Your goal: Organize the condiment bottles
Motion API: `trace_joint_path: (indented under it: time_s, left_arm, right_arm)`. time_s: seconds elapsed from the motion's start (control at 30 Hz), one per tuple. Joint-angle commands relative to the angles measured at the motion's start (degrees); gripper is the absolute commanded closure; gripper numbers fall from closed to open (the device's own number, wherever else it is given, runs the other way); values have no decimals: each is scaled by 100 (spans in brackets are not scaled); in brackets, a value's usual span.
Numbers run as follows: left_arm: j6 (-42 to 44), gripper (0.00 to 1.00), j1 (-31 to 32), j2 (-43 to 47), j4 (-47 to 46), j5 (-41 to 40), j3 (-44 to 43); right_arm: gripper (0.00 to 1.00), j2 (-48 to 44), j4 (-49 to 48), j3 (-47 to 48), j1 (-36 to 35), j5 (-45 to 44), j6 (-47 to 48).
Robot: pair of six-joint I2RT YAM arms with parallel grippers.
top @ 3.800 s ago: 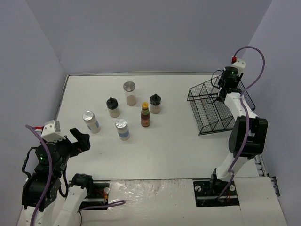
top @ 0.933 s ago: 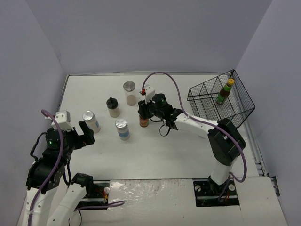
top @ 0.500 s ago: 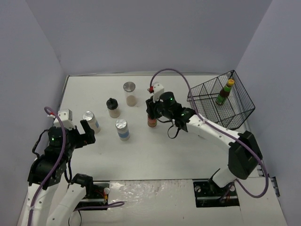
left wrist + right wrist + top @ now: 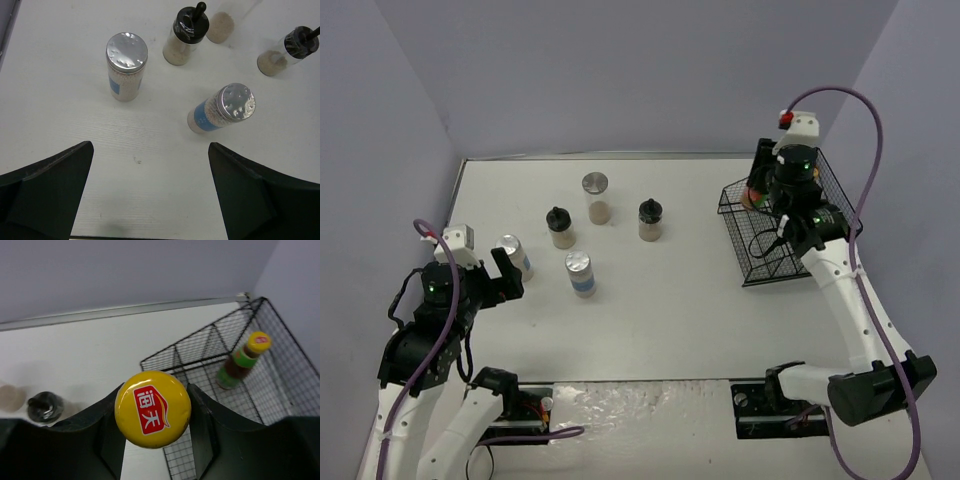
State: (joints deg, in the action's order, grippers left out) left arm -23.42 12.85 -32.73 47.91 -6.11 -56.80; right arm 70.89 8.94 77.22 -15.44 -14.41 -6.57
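Note:
My right gripper (image 4: 760,188) is shut on a dark sauce bottle (image 4: 752,196) and holds it over the left rim of the black wire basket (image 4: 772,262). Its yellow cap (image 4: 152,408) sits between the fingers in the right wrist view. A second sauce bottle (image 4: 242,362) stands inside the basket (image 4: 200,347); the arm hides it in the top view. My left gripper (image 4: 503,277) is open and empty, just near of two silver-lidded shakers (image 4: 126,65) (image 4: 222,107). A third shaker (image 4: 596,198) and two black-lidded jars (image 4: 559,227) (image 4: 650,220) stand behind them.
The basket stands tilted at the table's right edge, against the right wall. The five bottles on the table stand in a loose cluster left of centre. Walls close in the left, back and right sides.
My right gripper has carried the sauce bottle from the middle of the table, near the jars, rightward to the basket. The left arm has barely moved.

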Motion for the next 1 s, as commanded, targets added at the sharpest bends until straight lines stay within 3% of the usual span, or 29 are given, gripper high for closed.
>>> trace_joint_path:
  time_s: [0.0,0.07,0.4,0.97]
  left_arm:
    - [31,3,51,-171,-414,81,-253]
    - [16,3,64,-213,-452,119,-244]
    - [-49,3,121,-269,-548,240,-144]
    - [-104,3,122,-181,-564,312,59]
  right_arm:
    - [100,-178,-212,610,859,-304,-220]
    - [100,-60,-75,969,1360,-173,-259]
    - [100,529,-65,1475,2348,-422,-399]
    - [100,994,-1663,-250,2757,-125,-553]
